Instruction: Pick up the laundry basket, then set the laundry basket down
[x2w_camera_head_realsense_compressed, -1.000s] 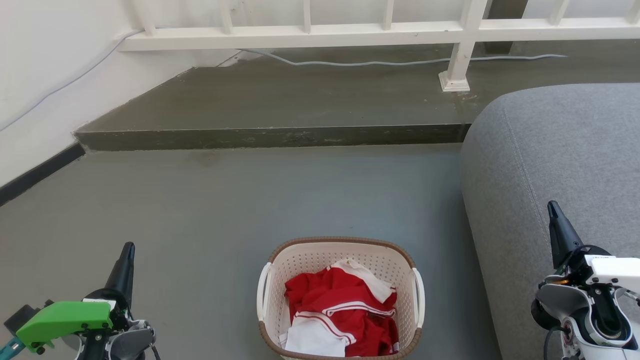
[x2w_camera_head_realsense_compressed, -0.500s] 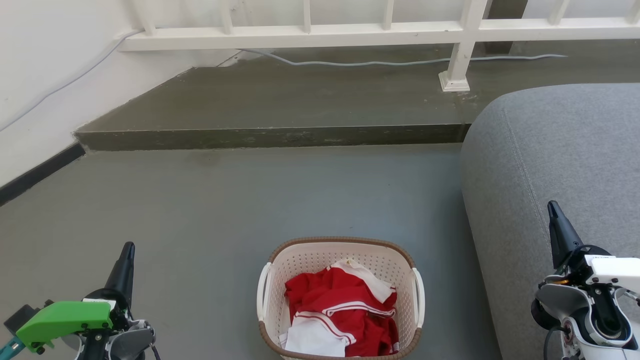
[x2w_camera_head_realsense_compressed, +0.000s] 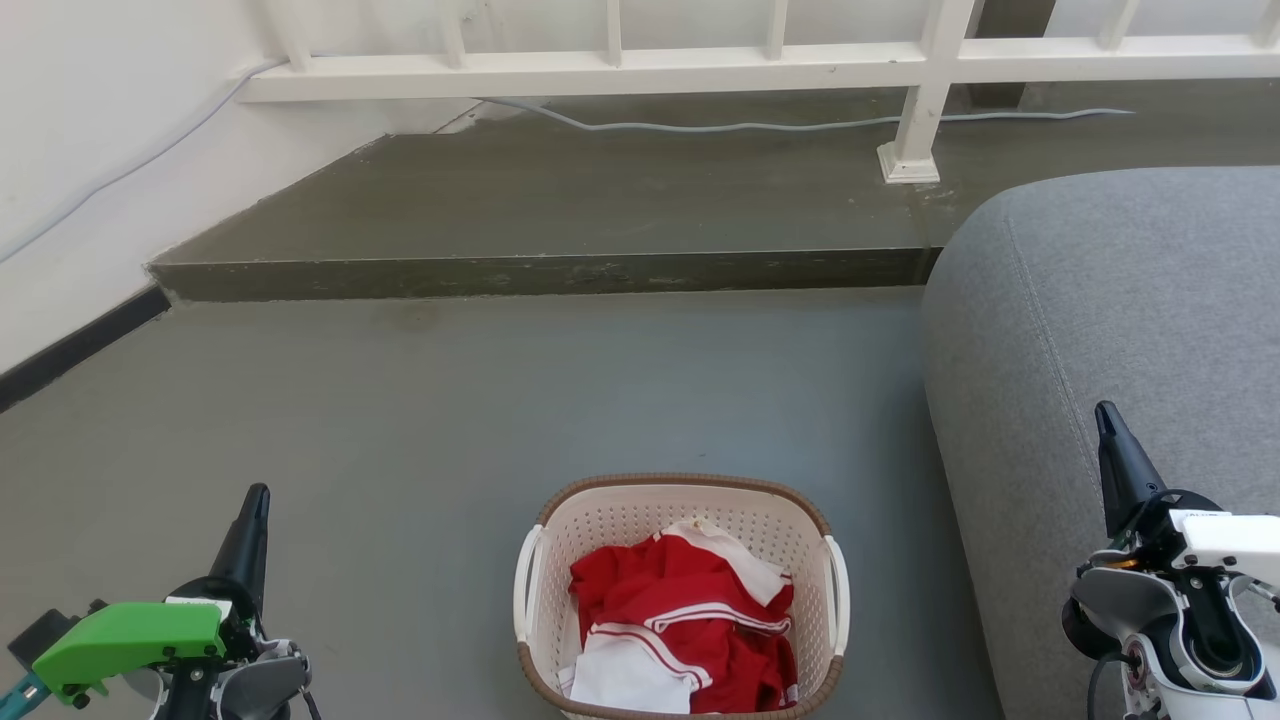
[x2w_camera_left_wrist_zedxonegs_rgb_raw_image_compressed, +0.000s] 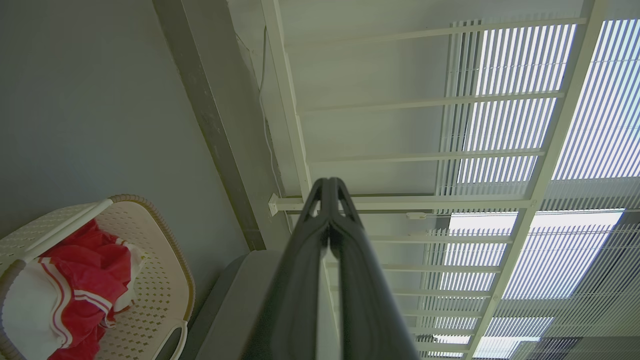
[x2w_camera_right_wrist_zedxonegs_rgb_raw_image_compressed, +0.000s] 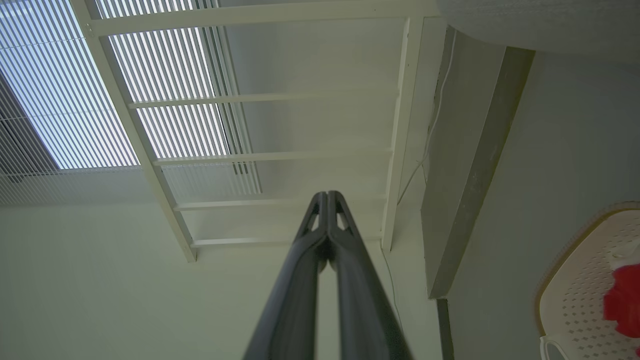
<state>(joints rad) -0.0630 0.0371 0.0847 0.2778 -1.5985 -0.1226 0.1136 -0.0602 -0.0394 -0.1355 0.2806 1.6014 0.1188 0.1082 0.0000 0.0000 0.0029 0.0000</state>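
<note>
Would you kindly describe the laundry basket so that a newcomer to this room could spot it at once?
Find the big grey sofa on the right; on the grey floor just left of it stands the laundry basket. It is cream-white perforated plastic with a brown woven-look rim, two white side handles, and red and white clothes inside.

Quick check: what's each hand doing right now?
Left hand: closed, empty, left of the laundry basket.
Right hand: closed, empty.

Perforated matt plastic laundry basket (x2w_camera_head_realsense_compressed: 680, 510) with woven-look rim — crumpled cloth (x2w_camera_head_realsense_compressed: 690, 600) inside, smooth matt floor (x2w_camera_head_realsense_compressed: 450, 420).
</note>
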